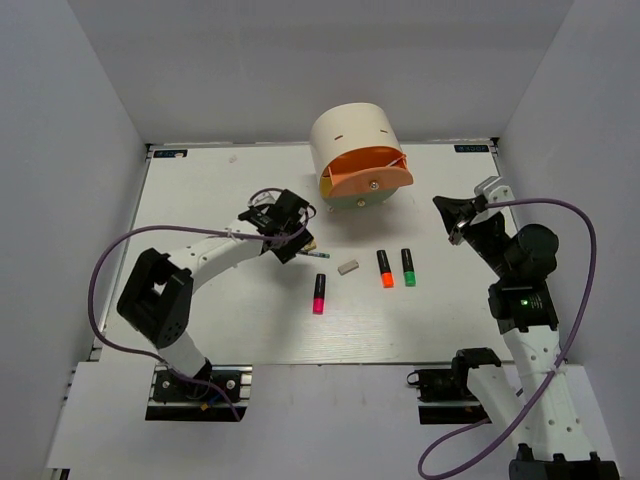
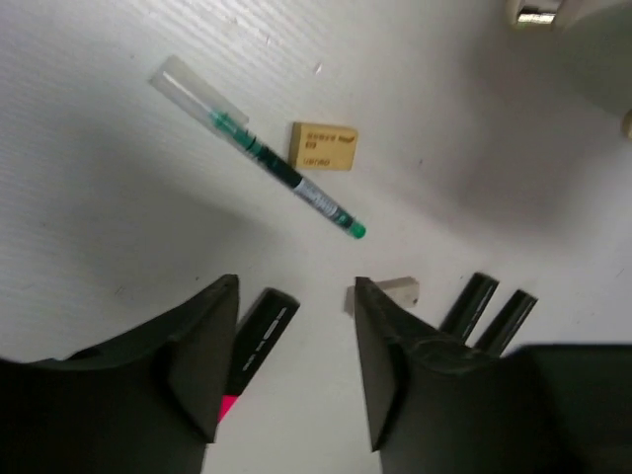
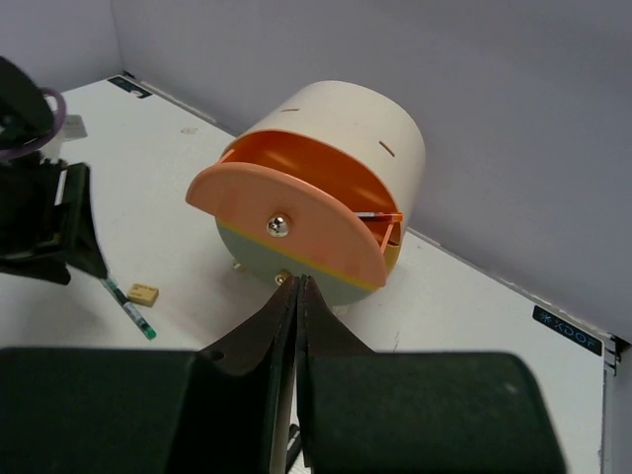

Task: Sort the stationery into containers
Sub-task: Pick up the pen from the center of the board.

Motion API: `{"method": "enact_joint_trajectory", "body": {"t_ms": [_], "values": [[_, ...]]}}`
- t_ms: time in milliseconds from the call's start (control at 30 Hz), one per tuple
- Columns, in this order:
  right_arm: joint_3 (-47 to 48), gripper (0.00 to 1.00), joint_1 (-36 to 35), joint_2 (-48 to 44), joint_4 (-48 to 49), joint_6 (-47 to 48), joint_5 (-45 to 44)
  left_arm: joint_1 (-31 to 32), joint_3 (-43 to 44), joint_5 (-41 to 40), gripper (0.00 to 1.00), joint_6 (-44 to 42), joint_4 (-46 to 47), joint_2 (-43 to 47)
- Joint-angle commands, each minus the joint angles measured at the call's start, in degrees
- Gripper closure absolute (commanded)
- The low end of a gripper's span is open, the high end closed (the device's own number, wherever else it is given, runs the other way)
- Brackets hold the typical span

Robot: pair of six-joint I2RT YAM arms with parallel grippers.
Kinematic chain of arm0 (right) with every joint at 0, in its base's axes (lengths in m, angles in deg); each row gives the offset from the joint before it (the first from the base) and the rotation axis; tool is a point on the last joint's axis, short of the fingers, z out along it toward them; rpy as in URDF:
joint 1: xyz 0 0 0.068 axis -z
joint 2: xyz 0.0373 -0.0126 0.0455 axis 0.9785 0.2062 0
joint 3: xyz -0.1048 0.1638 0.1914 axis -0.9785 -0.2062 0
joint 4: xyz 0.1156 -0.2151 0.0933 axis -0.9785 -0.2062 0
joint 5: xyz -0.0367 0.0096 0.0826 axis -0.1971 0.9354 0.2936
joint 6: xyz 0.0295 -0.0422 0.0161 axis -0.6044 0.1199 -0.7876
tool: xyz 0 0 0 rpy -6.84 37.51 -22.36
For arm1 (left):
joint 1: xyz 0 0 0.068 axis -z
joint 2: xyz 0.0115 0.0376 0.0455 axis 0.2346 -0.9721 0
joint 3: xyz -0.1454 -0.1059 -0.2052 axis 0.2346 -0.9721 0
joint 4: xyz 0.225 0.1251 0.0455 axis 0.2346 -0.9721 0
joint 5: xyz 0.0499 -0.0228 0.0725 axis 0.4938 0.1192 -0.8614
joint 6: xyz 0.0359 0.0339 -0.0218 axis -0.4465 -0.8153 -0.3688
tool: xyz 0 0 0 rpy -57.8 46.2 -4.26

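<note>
The pink highlighter [image 1: 319, 294] is lying nearest the worktop's [image 1: 230, 320] near edge, with the grey eraser [image 1: 348, 267], orange highlighter [image 1: 385, 268] and green highlighter [image 1: 409, 267] just beyond it. The left gripper [image 2: 296, 286] is hovering, fingers apart and empty, by the green pen [image 2: 286, 173] and the tan eraser [image 2: 324, 146] just beside it. The right gripper [image 3: 296, 286] is hanging near the right edge, fingers pressed together. At the far edge the organiser [image 1: 350, 130] is standing with its salmon drawer [image 3: 286, 222] pulled out

White tabletop [image 1: 200, 330] between plain grey walls [image 1: 250, 60].
Dark labels [image 1: 471, 148] mark its two far corners.
</note>
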Motion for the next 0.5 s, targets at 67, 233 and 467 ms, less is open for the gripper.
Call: {"method": "enact_joint_trajectory", "body": {"t_ms": [67, 233, 467], "values": [[-1.25, 0.94, 0.07, -2.53, 0.39, -1.79, 1.32, -2.97, 8.04, -1.52, 0.33, 6.97, -3.95, -4.98], [-2.13, 0.94, 0.16, -5.34, -0.22, -1.88, -0.26, -4.11, 14.02, 0.24, 0.33, 9.96, -7.64, -11.05], [-2.84, 0.94, 0.07, -7.63, 0.13, -2.67, -0.88, -4.12, 12.19, -1.15, 0.42, 11.98, -9.66, -11.85]]}}
